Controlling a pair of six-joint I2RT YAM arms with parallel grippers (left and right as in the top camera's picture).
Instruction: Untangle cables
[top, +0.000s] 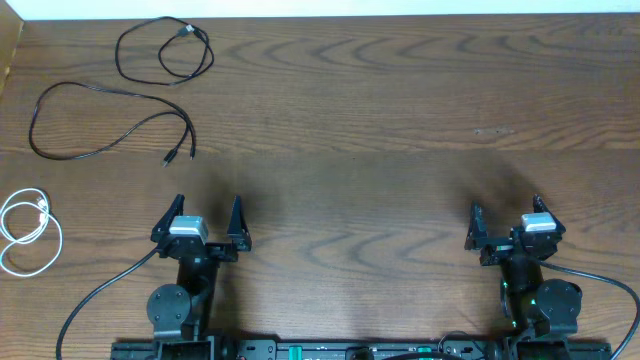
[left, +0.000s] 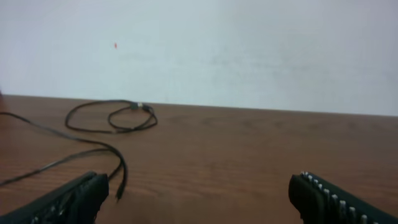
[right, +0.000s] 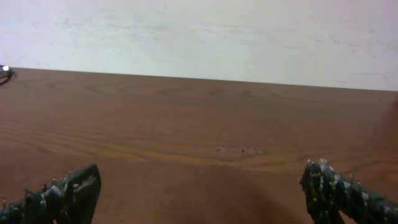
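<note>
Wood table (top: 400, 110), long black cable (top: 100, 90) stretched nine-to-three, plugs toward six, looped black cable (top: 183, 32) and white cable (top: 44, 207) apart, left gripper (top: 208, 205), right gripper (top: 506, 207) gaping.

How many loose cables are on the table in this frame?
3. A looped black cable lies in the far left corner, a longer black cable beside it toward the near side, and a white cable is coiled at the left edge. None appears hidden.
</note>
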